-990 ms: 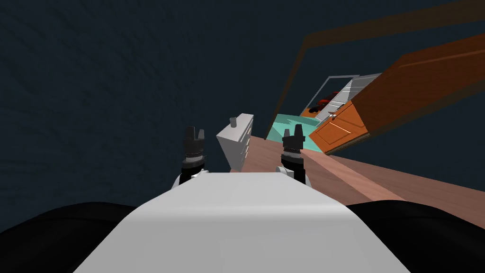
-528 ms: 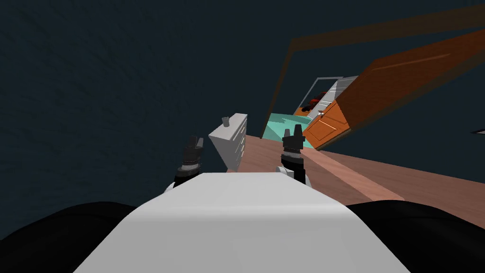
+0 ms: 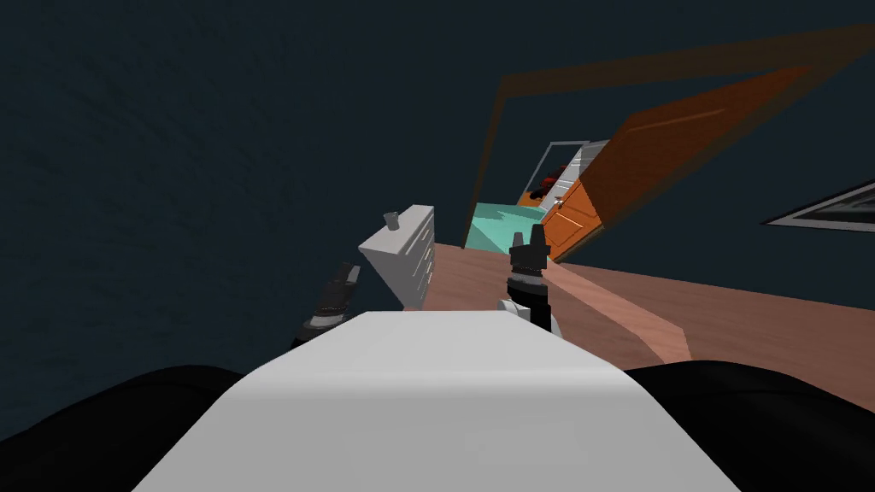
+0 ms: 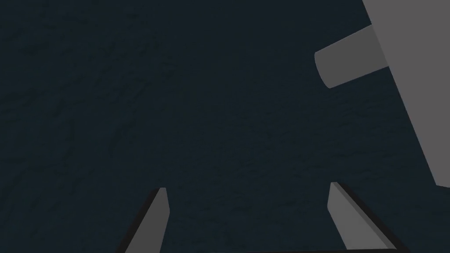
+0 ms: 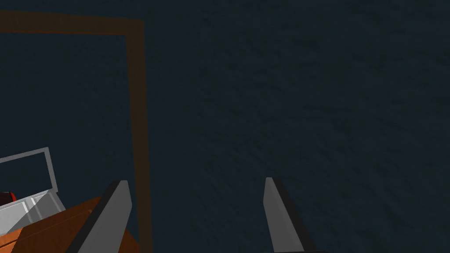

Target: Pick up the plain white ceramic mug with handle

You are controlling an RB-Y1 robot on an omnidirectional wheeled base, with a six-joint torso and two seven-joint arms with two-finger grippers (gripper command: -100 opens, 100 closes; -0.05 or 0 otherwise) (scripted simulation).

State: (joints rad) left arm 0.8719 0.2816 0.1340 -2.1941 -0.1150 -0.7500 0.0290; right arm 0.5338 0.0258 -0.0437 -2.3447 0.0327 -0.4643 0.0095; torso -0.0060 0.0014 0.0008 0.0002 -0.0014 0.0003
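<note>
A small grey mug [image 3: 391, 220] stands upright on top of a white chest of drawers [image 3: 410, 260] against the dark wall, ahead and slightly left. In the left wrist view the mug [image 4: 351, 55] juts out from the chest's top [image 4: 413, 83], well beyond my fingers and off to one side. My left gripper [image 3: 348, 275] is held low and tilted, short of the chest, and its fingers [image 4: 159, 219] stand open with nothing between them. My right gripper [image 3: 534, 237] is raised to the right of the chest, open and empty [image 5: 193, 211].
A brown doorway frame [image 3: 487, 162] with an open orange-brown door [image 3: 675, 154] lies ahead right, with a teal floor [image 3: 496, 226] and a white door [image 3: 574, 218] beyond. The wooden floor [image 3: 684, 316] spreads to the right. A dark wall [image 3: 171, 171] stands to the left.
I have turned, so the chest, mug and doorway have slid left in the head view. My left arm has dropped lower and tilted right. The right arm holds its pose.
</note>
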